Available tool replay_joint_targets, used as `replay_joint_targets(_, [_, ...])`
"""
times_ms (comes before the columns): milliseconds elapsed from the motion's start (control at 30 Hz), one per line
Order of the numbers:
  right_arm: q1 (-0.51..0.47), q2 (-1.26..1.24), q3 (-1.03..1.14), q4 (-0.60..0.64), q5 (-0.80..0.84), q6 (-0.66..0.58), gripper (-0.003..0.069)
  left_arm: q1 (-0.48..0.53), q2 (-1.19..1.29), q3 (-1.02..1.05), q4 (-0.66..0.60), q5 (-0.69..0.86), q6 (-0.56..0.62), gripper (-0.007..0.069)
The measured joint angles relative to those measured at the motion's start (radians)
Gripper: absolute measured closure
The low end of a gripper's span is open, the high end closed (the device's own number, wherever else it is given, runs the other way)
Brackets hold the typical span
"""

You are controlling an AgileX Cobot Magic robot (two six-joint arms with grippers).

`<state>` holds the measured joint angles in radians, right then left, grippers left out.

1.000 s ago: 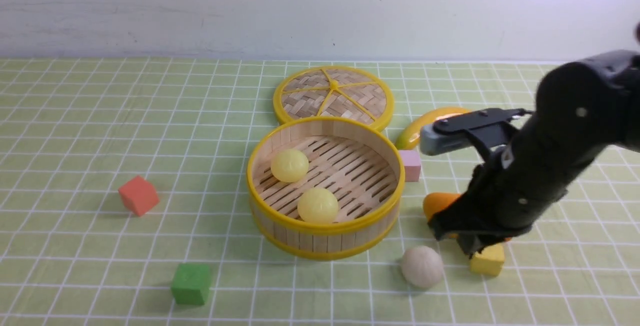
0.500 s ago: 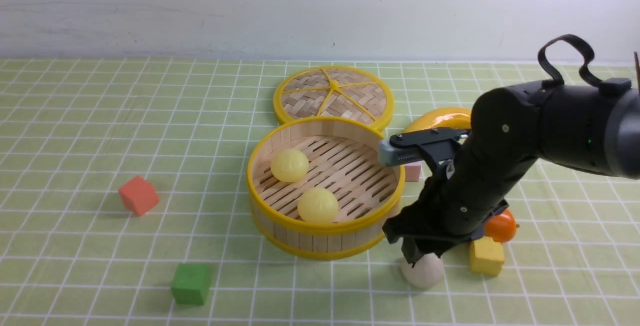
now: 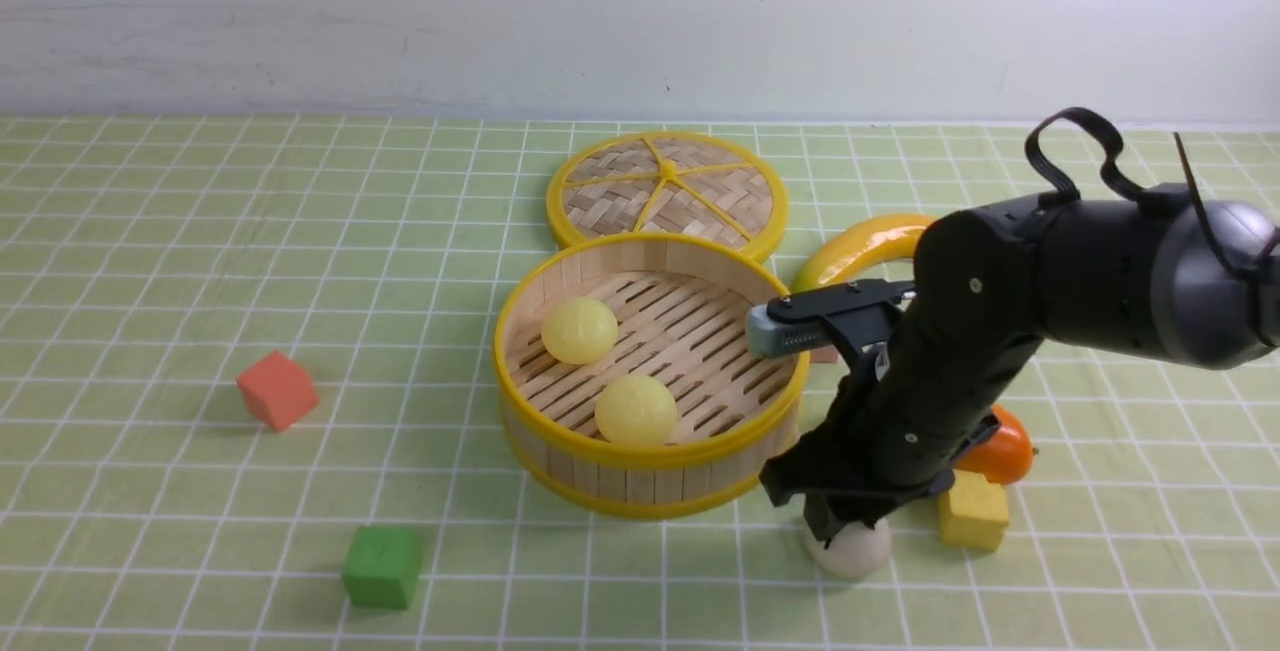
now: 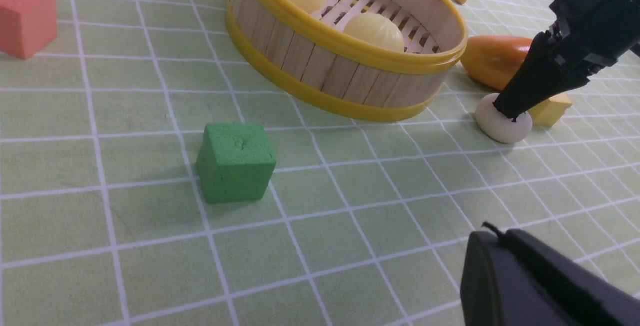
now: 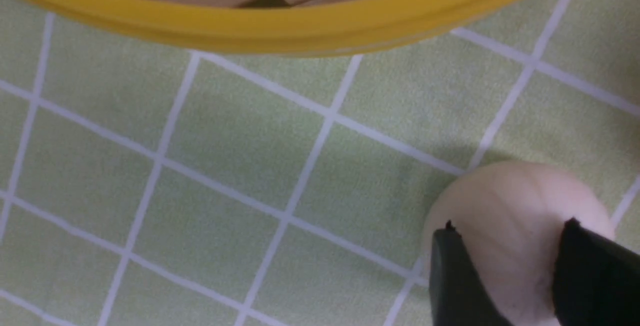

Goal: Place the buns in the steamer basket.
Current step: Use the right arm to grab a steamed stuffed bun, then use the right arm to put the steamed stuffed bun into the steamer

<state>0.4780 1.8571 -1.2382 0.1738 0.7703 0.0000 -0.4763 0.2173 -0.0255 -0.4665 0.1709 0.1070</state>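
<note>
The right gripper [image 3: 828, 529] is resting its fingertips [image 5: 450, 276] on top of the off-white bun [image 3: 860, 556], which is sitting on the checked cloth [image 3: 200, 231] just outside the steamer basket [image 3: 640, 481] (the yellow cube [image 3: 972, 523] beside it). The fingers are standing slightly apart, yet whether they are squeezing it I cannot tell. Two pale yellow buns [image 3: 579, 329] are lying inside the basket.

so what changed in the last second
The right hand swung left from above the yellow cube and came down onto the off-white bun, fingers over its top; whether it grips is unclear. The bun is still on the cloth. The far yellow bun and near yellow bun in the steamer basket, and the lid, stayed put.
</note>
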Motion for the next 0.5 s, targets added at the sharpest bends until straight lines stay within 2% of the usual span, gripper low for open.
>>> replay_joint_targets(100, [0.0, 0.0, 0.0, -0.001, 0.002, 0.0, 0.0461, 0.0, 0.0, 0.0, 0.0, 0.0, 0.0, 0.0627])
replay_joint_targets(200, [0.0, 0.0, 0.0, -0.016, 0.003, 0.0, 0.0603, 0.0, 0.0, 0.0, 0.0, 0.0, 0.0, 0.0627])
replay_joint_targets(233, [0.0, 0.0, 0.0, -0.016, 0.003, 0.0, 0.0603, 0.0, 0.0, 0.0, 0.0, 0.0, 0.0, 0.0627])
replay_joint_targets(267, [0.0, -0.002, 0.0, -0.026, 0.005, 0.0, 0.0643, 0.0, 0.0, 0.0, 0.0, 0.0, 0.0, 0.0627])
replay_joint_targets(500, [0.0, -0.102, -0.021, -0.015, 0.093, 0.0, 0.0652, 0.0, 0.0, 0.0, 0.0, 0.0, 0.0, 0.0626])
